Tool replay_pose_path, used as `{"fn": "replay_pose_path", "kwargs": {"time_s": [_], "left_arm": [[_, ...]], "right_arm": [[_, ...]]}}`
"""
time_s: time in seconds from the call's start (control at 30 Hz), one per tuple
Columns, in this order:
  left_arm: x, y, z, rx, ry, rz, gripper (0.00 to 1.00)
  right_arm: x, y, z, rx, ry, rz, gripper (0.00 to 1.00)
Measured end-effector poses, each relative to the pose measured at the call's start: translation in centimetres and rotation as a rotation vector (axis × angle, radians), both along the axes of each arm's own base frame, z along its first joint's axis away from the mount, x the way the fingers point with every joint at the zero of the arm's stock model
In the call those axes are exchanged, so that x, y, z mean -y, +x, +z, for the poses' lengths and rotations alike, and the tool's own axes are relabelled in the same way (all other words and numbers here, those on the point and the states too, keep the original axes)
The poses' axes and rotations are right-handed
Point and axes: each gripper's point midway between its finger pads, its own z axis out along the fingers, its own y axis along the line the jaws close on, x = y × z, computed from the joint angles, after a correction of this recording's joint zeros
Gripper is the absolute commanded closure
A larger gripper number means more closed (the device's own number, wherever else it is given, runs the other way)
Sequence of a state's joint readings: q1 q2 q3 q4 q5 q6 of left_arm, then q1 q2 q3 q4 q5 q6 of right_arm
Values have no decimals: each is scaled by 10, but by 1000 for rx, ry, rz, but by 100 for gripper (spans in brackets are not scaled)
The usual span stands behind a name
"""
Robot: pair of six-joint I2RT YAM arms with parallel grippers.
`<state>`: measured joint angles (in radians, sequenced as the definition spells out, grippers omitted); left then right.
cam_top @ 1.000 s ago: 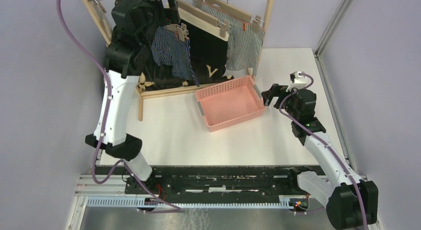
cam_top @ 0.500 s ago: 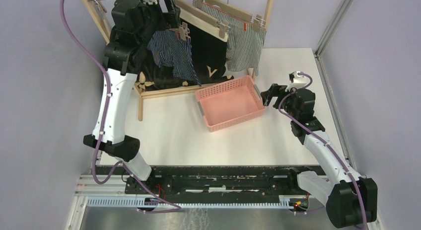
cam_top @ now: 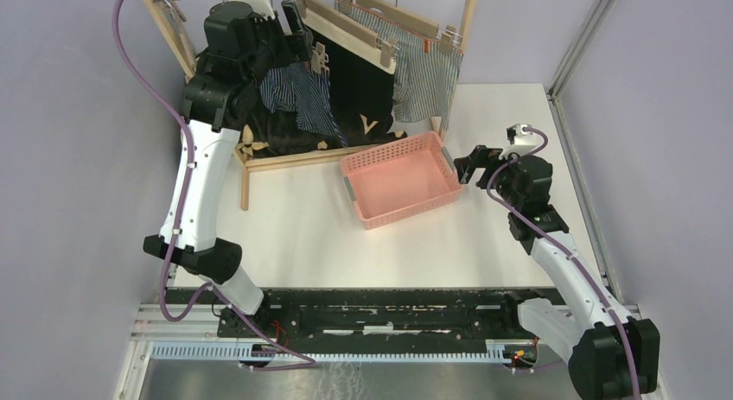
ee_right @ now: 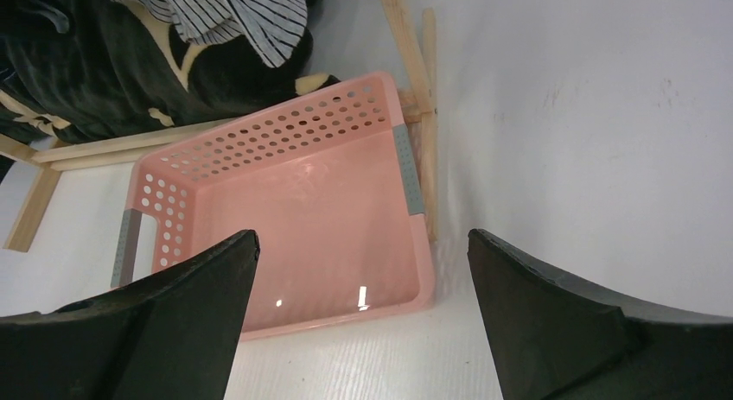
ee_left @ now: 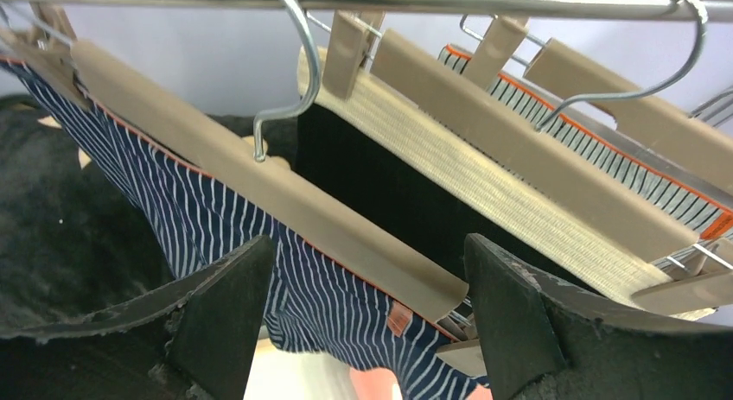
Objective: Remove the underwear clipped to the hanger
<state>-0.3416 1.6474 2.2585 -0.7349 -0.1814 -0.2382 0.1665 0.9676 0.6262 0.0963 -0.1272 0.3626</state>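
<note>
Navy shorts (ee_left: pixel 216 236), black shorts (ee_left: pixel 380 184) and grey shorts (cam_top: pixel 423 76) all hung clipped, nothing in the basket (ee_right: pixel 259 145), left gripper (ee_left: pixel 367 253) and right gripper (ee_right: pixel 363 244) both spread apart.

Left arm: stands tall off its base, white forearm link close to vertical, elbow low at the near left. Black wrist section folds over at the top, aimed toward the far right. Left end effector (cam_top: pixel 296 28) held high, jaws spread wide, both fingers (ee_left: pixel 226 288) dark and blunt.

Right arm: low and reaching forward, forearm slanting toward the far side, wrist roughly level and turned left. Right end effector (cam_top: pixel 469 165) low, jaws wide apart, fingers (ee_right: pixel 544 305) well separated.
</note>
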Motion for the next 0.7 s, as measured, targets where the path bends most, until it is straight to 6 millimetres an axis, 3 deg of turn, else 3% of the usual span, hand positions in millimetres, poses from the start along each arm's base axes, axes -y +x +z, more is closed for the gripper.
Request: {"fn": "replay_pose_path", "kwargs": {"time_s": [0.23,0.57,0.7], "left_arm": [[-6,-2,-18,-58,16,30,13],[-16,-3,-14,-44,19,84,36],[-21,-5,-11,-33,19,109,37]], "right_arm": [[-1,-5,14,40,12,5,0],[-1,-5,14,40,16,4,0],[-1,-5,13,39,15,4,0]]}}
